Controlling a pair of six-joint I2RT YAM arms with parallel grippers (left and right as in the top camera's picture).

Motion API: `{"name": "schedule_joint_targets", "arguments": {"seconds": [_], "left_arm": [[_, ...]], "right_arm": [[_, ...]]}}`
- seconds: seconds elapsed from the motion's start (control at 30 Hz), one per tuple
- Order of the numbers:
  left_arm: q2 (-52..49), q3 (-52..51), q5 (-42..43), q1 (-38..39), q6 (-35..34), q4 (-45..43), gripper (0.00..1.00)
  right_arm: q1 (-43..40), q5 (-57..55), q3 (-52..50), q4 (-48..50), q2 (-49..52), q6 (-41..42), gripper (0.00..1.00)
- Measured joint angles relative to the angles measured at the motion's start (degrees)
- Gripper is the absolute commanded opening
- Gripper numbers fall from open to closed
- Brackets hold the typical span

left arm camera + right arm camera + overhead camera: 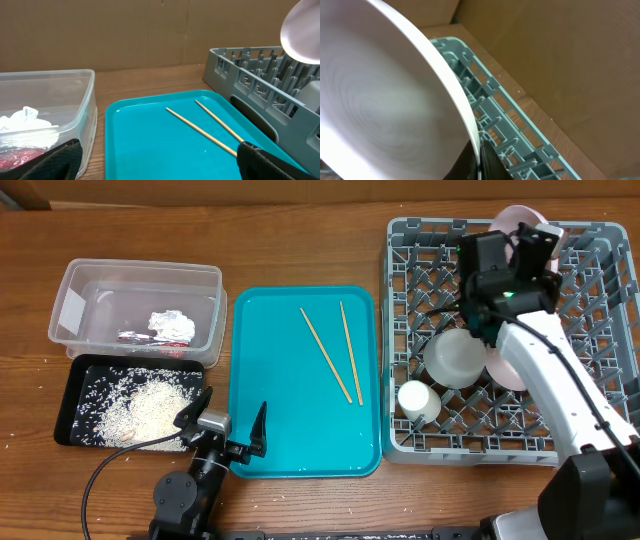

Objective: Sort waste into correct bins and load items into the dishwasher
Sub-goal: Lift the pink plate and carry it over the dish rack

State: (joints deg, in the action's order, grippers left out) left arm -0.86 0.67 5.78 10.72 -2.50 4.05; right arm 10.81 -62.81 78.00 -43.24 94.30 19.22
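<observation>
My right gripper is shut on the rim of the white plate, holding it on edge over the far side of the grey dish rack; the right wrist view shows my fingers pinching the plate. A bowl, a second bowl partly hidden by the arm, and a cup sit in the rack. Two chopsticks lie on the teal tray. My left gripper is open and empty at that tray's near left corner.
The clear tub at the far left holds the red and white wrapper scrap. The black tray in front of it holds a heap of rice. A cardboard wall stands behind the table.
</observation>
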Motion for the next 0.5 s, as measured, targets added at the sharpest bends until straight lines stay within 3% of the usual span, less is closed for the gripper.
{"name": "schedule_joint_targets", "arguments": {"seconds": [0.2, 0.3, 0.5], "left_arm": [[0.0, 0.0, 0.0, 0.0, 0.0, 0.0, 1.0], [0.0, 0.0, 0.0, 0.0, 0.0, 0.0, 1.0], [0.0, 0.0, 0.0, 0.0, 0.0, 0.0, 1.0]], "right_arm": [[0.0, 5.9, 0.0, -5.1, 1.8, 0.0, 0.11], [0.5, 7.6, 0.0, -9.5, 2.8, 1.6, 0.25], [7.0, 12.5, 1.2, -14.4, 1.5, 3.0, 0.37]]}}
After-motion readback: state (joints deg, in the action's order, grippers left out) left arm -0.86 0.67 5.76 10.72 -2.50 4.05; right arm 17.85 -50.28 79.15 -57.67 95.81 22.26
